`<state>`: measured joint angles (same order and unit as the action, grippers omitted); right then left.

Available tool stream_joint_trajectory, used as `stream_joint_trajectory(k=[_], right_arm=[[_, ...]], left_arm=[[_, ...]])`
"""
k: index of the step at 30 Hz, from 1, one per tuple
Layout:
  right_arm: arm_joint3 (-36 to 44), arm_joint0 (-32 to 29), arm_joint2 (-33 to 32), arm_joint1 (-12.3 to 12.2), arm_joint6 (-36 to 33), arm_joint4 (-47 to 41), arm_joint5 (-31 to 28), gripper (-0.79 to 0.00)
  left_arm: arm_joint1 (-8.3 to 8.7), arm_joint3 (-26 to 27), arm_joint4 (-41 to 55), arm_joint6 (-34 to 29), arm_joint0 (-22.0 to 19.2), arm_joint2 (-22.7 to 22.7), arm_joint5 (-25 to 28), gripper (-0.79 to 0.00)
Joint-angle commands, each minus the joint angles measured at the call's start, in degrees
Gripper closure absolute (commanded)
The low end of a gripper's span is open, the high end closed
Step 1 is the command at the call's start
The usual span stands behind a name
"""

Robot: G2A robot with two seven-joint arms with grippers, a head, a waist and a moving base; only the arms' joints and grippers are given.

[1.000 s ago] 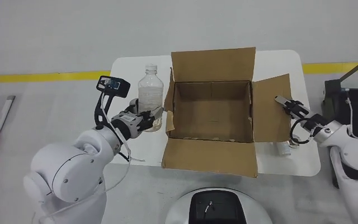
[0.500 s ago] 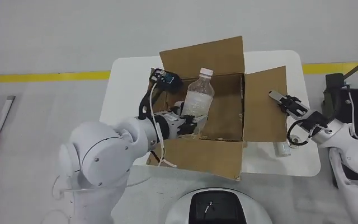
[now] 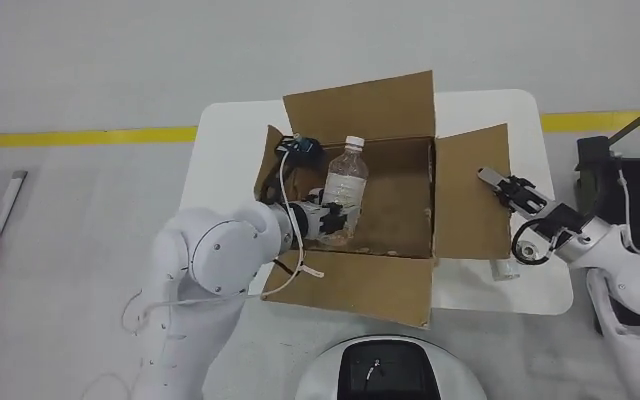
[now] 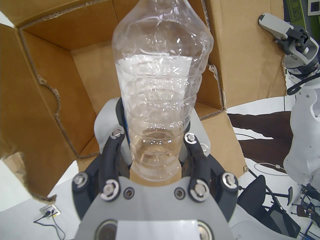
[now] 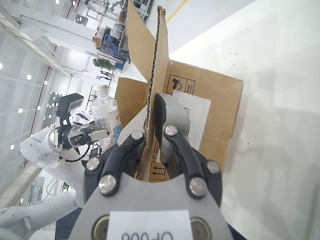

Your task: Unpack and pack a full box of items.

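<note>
We see a white worktop [image 3: 235, 130] carrying an open cardboard box [image 3: 360, 285]; a small white item [image 3: 505, 268] lies on it just beside the box.

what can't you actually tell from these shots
- top view: left gripper hides the clear plastic bottle's base; gap to the brown cardboard box's floor unclear
- top view: small white object beside the right gripper's flap, too small to identify
- left wrist view: bottle cap cut off by the edge

Printed handling symbols [image 5: 180, 85], perhaps arrows, on box [image 5: 222, 106]
</note>
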<state>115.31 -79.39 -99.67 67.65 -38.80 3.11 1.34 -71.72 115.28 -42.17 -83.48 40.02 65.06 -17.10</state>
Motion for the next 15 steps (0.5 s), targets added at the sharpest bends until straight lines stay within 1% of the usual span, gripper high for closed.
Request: stream_joint_trajectory(k=[1, 4, 6, 8, 11, 15], right_arm=[[0.0, 0.0, 0.0, 0.0, 0.0, 0.0, 0.0, 0.000], [0.0, 0.0, 0.0, 0.0, 0.0, 0.0, 0.0, 0.000], [0.4, -0.2, 0.5, 0.0, 0.4, -0.9, -0.5, 0.000], [1.3, -0.4, 0.6, 0.0, 0.5, -1.6, -0.9, 0.000], [2.5, -0.5, 0.1, -0.1, 0.7, -2.9, -0.9, 0.000], [5.3, -0.8, -0.8, -0.4, -0.1, -2.5, -1.1, 0.000]], left_arm=[[0.00, 0.0, 0.0, 0.0, 0.0, 0.0, 0.0, 0.000], [0.00, -0.4, 0.1, 0.4, 0.3, 0.0, 0.0, 0.000], [0.13, -2.1, -0.7, 1.8, 1.8, -0.4, 0.8, 0.000], [0.19, -3.4, -2.1, 2.7, 2.2, -1.2, 1.0, 0.000], [-0.13, -6.8, -1.7, 4.7, 2.3, -2.4, -2.1, 0.000], [-0.76, -12.2, 0.1, 6.8, 0.7, -3.7, -6.1, 0.000]])
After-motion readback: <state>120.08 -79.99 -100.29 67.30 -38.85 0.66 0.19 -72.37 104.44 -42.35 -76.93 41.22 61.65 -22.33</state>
